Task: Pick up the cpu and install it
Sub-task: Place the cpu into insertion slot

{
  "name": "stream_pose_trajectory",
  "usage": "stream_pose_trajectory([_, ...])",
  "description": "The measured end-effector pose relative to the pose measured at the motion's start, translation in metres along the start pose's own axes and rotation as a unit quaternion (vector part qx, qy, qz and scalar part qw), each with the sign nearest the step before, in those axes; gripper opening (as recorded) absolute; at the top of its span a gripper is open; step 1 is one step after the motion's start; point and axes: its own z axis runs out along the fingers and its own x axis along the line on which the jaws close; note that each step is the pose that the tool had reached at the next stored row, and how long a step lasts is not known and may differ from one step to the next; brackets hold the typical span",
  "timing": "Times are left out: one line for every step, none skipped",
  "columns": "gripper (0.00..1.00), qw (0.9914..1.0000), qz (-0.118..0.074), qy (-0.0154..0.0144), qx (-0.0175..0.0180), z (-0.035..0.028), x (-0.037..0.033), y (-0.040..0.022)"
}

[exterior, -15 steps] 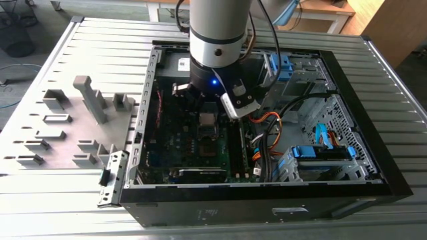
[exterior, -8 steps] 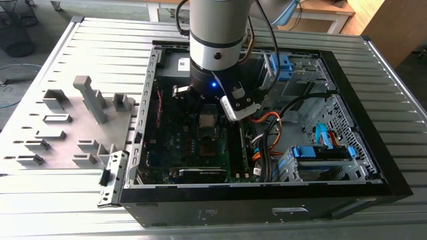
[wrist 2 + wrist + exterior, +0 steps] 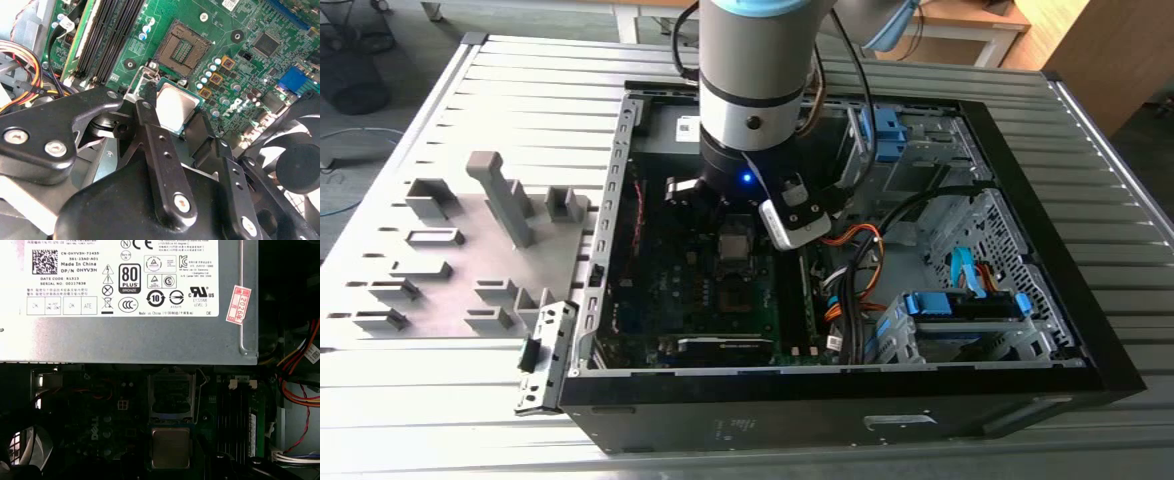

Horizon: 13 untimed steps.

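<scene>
The cpu (image 3: 174, 106) sat pinched between the fingers (image 3: 150, 117), gripped at two opposite edges, metal top showing. It hung over the motherboard (image 3: 250, 25). The open socket (image 3: 182, 47) lay just beyond the fingertips.

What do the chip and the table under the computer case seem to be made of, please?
The chip: pale silvery top with a dull sheen, likely metal, on a green board edge. The table: ribbed light-grey slats, softly gleaming, probably aluminium.

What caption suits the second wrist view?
The fingers hold the cpu near the empty socket on the green motherboard.
</scene>
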Motion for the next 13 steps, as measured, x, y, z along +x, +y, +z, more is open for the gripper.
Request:
stream_pose_trajectory([0.47,1.00000,0.000,0.0000,0.0000,0.0008,0.0000,-0.0005])
stream_pose_trajectory([0.47,1.00000,0.000,0.0000,-0.0001,0.0015,0.0000,-0.0010])
stream_pose_trajectory([0.47,1.00000,0.000,-0.0001,-0.0001,0.0023,0.0000,-0.0014])
stream_pose_trajectory([0.47,1.00000,0.000,0.0000,0.0000,0.0029,0.0000,-0.0020])
stream_pose_trajectory([0.47,1.00000,0.000,0.0000,0.0001,0.0035,0.0000,-0.0027])
stream_pose_trajectory([0.47,1.00000,0.000,0.0000,0.0000,0.0042,0.0000,-0.0038])
stream_pose_trajectory([0.47,1.00000,0.000,0.0000,0.0000,0.0048,0.0000,-0.0047])
stream_pose_trajectory([0.47,1.00000,0.000,0.0000,0.0000,0.0053,0.0000,-0.0053])
stream_pose_trajectory([0.47,1.00000,0.000,0.0000,0.0000,0.0058,0.0000,-0.0058])
stream_pose_trajectory([0.47,1.00000,0.000,0.0000,-0.0001,0.0061,0.0000,-0.0060])
stream_pose_trajectory([0.47,1.00000,0.000,0.0001,-0.0001,0.0061,0.0000,-0.0060])
stream_pose_trajectory([0.47,1.00000,0.000,0.0001,0.0000,0.0061,0.0000,-0.0060])
stream_pose_trajectory([0.47,1.00000,0.000,0.0001,0.0000,0.0061,0.0000,-0.0061])
